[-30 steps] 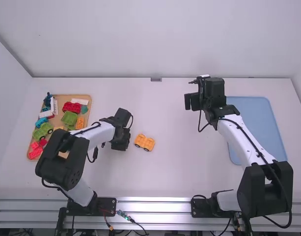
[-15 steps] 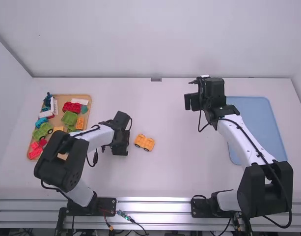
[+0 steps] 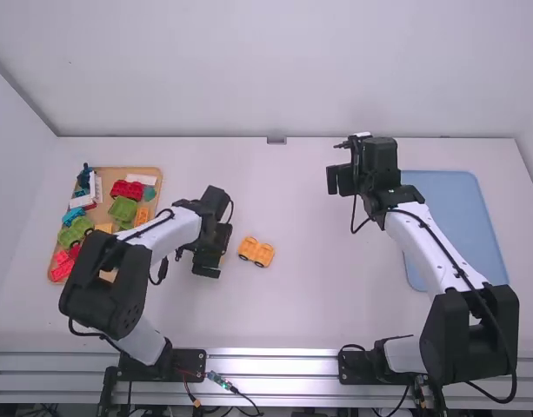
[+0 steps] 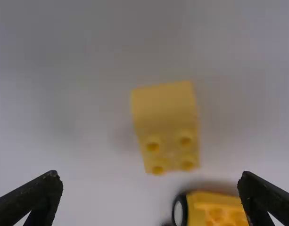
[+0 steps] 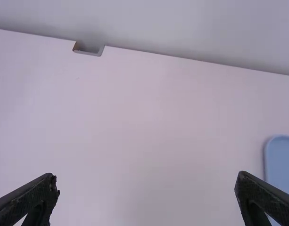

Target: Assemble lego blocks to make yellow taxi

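Note:
My left gripper [image 3: 207, 266] is low over the table, left of the orange-yellow wheeled base [image 3: 256, 251]. In the left wrist view a yellow block [image 4: 169, 108] with several studs and a smooth raised end lies on the table, ahead of the open left gripper [image 4: 150, 181], with nothing between its fingers. Part of the wheeled base [image 4: 215, 209] shows there too, beside the right-hand finger and partly covered by it. My right gripper [image 3: 339, 180] is over the far right part of the table; the right wrist view shows the right gripper [image 5: 147, 181] open and holding nothing.
A wooden tray [image 3: 109, 171] of loose coloured blocks, including red, green, blue and white pieces, stands at the left, near the left arm. On the right a blue tray [image 3: 453, 217] lies partly under the right arm. A wall rises behind the table's far edge.
The left gripper has shifted slightly left and changed its tilt, uncovering a bit of yellow beside it. The right arm and the wheeled base have stayed put.

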Controlling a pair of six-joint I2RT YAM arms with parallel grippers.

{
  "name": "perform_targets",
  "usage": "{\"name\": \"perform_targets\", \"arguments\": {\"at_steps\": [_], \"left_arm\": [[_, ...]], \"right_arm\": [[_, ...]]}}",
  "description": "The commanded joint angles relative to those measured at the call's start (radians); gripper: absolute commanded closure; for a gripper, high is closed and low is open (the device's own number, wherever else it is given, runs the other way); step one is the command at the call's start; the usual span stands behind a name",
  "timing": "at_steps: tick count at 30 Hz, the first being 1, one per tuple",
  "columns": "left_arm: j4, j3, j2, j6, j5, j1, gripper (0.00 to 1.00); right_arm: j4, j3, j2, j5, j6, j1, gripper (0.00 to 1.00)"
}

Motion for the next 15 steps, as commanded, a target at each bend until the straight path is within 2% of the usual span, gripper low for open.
{"name": "perform_targets", "arguments": {"at_steps": [1,4,5,9,15], "left_arm": [[-0.072,0.110,-0.046,0.186,-0.070,0.022,0.01],[-0.146,0.233,-0.053,0.371,-0.093,0.022,0.05],[-0.156,0.260,-0.053,0.401,-0.090,0.022,0.01],[-0.202,0.365,-0.052,0.660,-0.112,0.021,0.01],[-0.142,0.469,-0.053,1.151,-0.117,0.026,0.01]], "right_arm": [[-0.001,0.018,0.003,0.003,0.001,0.001,0.01],[0.003,0.018,0.003,0.003,0.001,0.001,0.01],[0.007,0.018,0.003,0.003,0.001,0.001,0.01],[0.030,0.018,0.003,-0.001,0.006,0.002,0.01],[0.056,0.018,0.003,-0.243,-0.103,0.001,0.01]]}}
